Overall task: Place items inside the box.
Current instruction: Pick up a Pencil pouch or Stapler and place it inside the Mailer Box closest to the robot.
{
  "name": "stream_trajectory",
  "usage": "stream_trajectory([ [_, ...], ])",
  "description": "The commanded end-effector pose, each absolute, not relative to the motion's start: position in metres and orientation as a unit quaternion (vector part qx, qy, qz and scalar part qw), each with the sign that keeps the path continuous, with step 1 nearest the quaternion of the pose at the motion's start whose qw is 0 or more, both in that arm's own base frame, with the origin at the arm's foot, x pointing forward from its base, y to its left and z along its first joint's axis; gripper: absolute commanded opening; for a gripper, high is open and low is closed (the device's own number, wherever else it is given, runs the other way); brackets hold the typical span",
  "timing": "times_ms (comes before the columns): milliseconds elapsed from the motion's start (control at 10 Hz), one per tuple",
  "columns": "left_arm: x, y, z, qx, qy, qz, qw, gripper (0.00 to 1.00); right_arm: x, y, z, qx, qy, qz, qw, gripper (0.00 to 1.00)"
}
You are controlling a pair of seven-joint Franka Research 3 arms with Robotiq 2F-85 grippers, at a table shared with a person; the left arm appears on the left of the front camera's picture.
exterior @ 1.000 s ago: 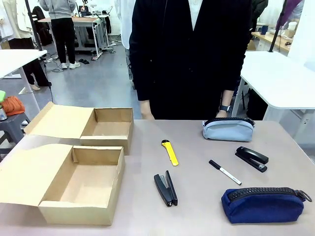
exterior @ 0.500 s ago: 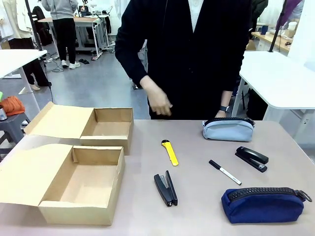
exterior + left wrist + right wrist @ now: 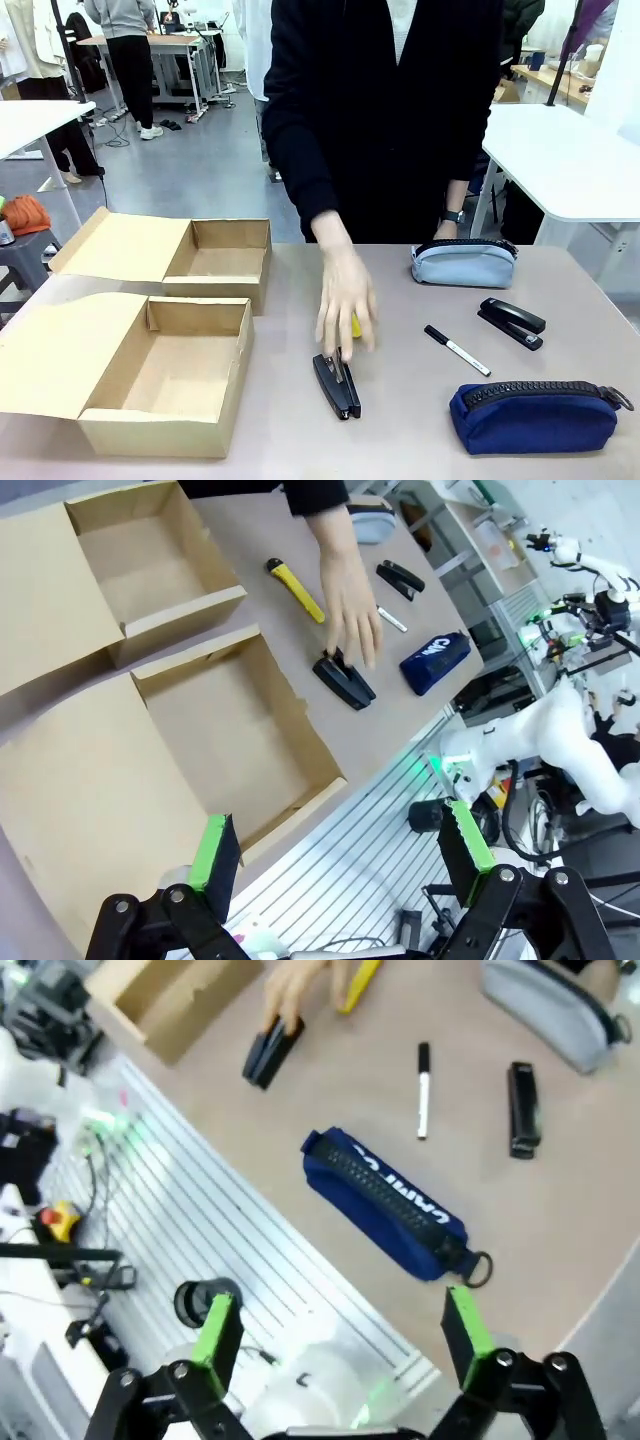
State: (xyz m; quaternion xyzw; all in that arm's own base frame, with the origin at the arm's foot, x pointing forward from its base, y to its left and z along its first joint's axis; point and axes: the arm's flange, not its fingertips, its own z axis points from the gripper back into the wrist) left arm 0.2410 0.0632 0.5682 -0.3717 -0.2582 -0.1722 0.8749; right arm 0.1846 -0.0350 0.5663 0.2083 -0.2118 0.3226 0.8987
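Down from waist height, the person's hand (image 3: 345, 300) now meets the stapler (image 3: 337, 385), seemingly touching it; pinch its sides, then lift it across into the near box (image 3: 165, 432). Left gripper (image 3: 340, 840) gapes empty near that box. Right gripper (image 3: 342, 1325), equally wide and empty, hangs over the navy pouch (image 3: 385, 1200).

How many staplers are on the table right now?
2. The mid-table stapler lies at the fingertips of the person's hand. The right-side stapler lies just beyond the marker. None seems hidden.
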Motion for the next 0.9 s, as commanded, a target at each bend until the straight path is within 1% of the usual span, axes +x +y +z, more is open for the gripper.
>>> stream_trajectory([
  [0, 0.243, 0.062, 0.570, -0.369, -0.269, -0.177, 0.872, 1.00, 0.183, -0.012, 0.557, 0.192, -0.201, 0.479, 0.832, 1.00],
  [100, 0.243, 0.062, 0.570, -0.369, -0.269, -0.177, 0.872, 1.00, 0.200, 0.013, 0.531, 0.140, -0.172, 0.552, 0.803, 1.00],
  [200, 0.243, 0.062, 0.570, -0.369, -0.269, -0.177, 0.872, 1.00, 0.214, 0.029, 0.504, 0.109, -0.141, 0.599, 0.781, 1.00],
  [300, 0.243, 0.062, 0.570, -0.369, -0.269, -0.177, 0.872, 1.00, 0.220, 0.036, 0.487, 0.133, -0.149, 0.624, 0.756, 1.00],
  [400, 0.243, 0.062, 0.570, -0.369, -0.269, -0.177, 0.872, 1.00, 0.221, 0.039, 0.475, 0.144, -0.145, 0.628, 0.751, 1.00],
  [500, 0.243, 0.062, 0.570, -0.369, -0.269, -0.177, 0.872, 1.00, 0.221, 0.045, 0.455, 0.125, -0.153, 0.622, 0.757, 1.00],
  [600, 0.243, 0.062, 0.570, -0.369, -0.269, -0.177, 0.872, 1.00, 0.220, 0.050, 0.440, 0.107, -0.142, 0.631, 0.756, 1.00],
  [800, 0.243, 0.062, 0.570, -0.369, -0.269, -0.177, 0.872, 1.00, 0.226, 0.062, 0.391, 0.095, -0.102, 0.640, 0.755, 1.00],
])
